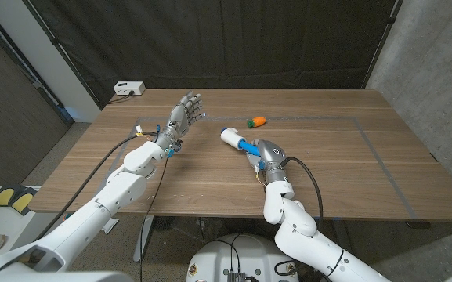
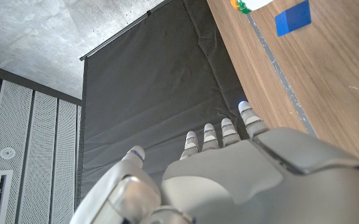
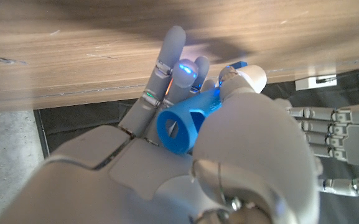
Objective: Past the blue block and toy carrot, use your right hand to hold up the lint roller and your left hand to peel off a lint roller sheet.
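Observation:
My right hand grips the blue handle of the lint roller at mid-table, and the white roll points away toward the back left. Seen from the right wrist, the handle's hollow blue end sticks out of the fist of my right hand. The toy carrot, orange with a green top, lies just beyond the roller. My left hand is raised left of the roller with its fingers spread, holding nothing. The left wrist view has the blue block flat on the table beside the carrot.
A white box with a cable sits at the table's back left corner. Faint tape lines mark a rectangle on the wooden top. A black curtain hangs behind the table. My left hand also appears in the right wrist view.

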{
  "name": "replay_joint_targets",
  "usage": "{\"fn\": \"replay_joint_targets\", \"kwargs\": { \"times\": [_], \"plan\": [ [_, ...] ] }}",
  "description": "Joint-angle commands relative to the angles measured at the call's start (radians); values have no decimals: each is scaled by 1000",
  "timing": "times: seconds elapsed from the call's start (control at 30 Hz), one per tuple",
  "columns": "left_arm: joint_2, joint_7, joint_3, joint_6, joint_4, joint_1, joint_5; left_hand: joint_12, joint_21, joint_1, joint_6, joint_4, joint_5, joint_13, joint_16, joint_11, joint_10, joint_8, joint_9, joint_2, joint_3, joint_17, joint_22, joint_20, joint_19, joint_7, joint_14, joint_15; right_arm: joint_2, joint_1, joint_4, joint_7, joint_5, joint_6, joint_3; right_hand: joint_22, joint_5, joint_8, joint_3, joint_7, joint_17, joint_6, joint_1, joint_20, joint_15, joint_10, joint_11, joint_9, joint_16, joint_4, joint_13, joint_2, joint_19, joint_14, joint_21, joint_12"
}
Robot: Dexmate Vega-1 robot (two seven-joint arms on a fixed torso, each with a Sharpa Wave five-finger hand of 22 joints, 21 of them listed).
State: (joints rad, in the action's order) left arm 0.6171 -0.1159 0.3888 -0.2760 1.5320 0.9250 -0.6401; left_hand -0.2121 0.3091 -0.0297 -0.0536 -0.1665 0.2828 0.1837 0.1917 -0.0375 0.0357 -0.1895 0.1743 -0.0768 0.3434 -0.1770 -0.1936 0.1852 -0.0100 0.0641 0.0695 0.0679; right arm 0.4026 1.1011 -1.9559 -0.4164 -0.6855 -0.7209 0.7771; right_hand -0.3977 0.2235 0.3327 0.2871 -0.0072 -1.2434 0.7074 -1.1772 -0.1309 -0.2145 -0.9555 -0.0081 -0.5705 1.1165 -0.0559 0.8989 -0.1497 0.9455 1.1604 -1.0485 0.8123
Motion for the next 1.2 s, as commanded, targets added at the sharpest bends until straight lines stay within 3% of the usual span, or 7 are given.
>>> {"fn": "replay_joint_targets", "kwargs": {
  "times": [0.03,0.2,0.33,0.47,0.6,0.97,1.2],
  "plan": [
    [10,21,-9,2,27,15,7,5,-3,3,4,2,3,6,-6,-4,-2,5,3,-36,-4,-2,-4,4,-8,8,2,1,50,18,9,-142,185,152,-44,16,3,30,149,32,-1,21,87,-11,5,-87,5,-36,48,205,21,-58,2,-4,-14,17],
    [12,24,-10,1,33,19,9,5,-4,3,3,2,3,6,-6,-4,-2,5,3,-36,-4,-2,-4,5,-9,9,2,1,47,25,34,-202,236,222,-57,20,1,54,154,44,0,41,116,4,8,-99,22,-61,77,213,29,-54,5,-17,-33,19],
    [13,26,-10,3,36,20,9,5,-5,3,2,2,3,6,-6,-3,-1,5,3,-36,-4,-2,-4,5,-9,10,2,1,43,41,77,-265,313,359,-88,28,-2,82,151,44,0,63,161,10,10,-113,37,-90,101,229,35,-53,3,-31,-44,21],
    [12,27,-10,4,37,19,10,5,-5,2,1,3,3,6,-6,-2,-1,5,3,-37,-4,-2,-4,6,-9,11,3,1,33,49,128,-318,371,486,-110,44,-1,141,138,33,0,115,241,23,11,-144,51,-142,136,240,38,-49,5,-48,-56,22],
    [13,26,-8,6,37,17,11,6,-6,2,1,3,3,6,-6,-2,-1,5,3,-37,-5,-2,-4,5,-10,12,2,1,28,48,182,-352,415,616,-122,63,5,224,127,30,-1,184,324,32,12,-173,68,-216,180,235,46,-44,9,-55,-72,28],
    [9,23,-2,14,30,3,15,6,-7,2,0,3,4,6,-6,-4,0,5,3,-36,-6,-2,-4,5,-9,12,3,-1,-45,30,364,-385,559,987,-161,95,21,351,133,42,-1,261,405,27,10,-230,66,-343,253,219,67,-36,33,-38,-107,54],
    [4,28,0,13,23,-3,19,5,-8,1,1,4,4,6,-5,-1,-1,5,3,-36,-6,-2,-4,3,-10,12,0,-1,-77,17,450,-342,619,1171,-182,106,28,386,143,55,-1,326,451,15,8,-278,59,-335,303,221,118,-28,74,-11,-140,101]
  ]
}}
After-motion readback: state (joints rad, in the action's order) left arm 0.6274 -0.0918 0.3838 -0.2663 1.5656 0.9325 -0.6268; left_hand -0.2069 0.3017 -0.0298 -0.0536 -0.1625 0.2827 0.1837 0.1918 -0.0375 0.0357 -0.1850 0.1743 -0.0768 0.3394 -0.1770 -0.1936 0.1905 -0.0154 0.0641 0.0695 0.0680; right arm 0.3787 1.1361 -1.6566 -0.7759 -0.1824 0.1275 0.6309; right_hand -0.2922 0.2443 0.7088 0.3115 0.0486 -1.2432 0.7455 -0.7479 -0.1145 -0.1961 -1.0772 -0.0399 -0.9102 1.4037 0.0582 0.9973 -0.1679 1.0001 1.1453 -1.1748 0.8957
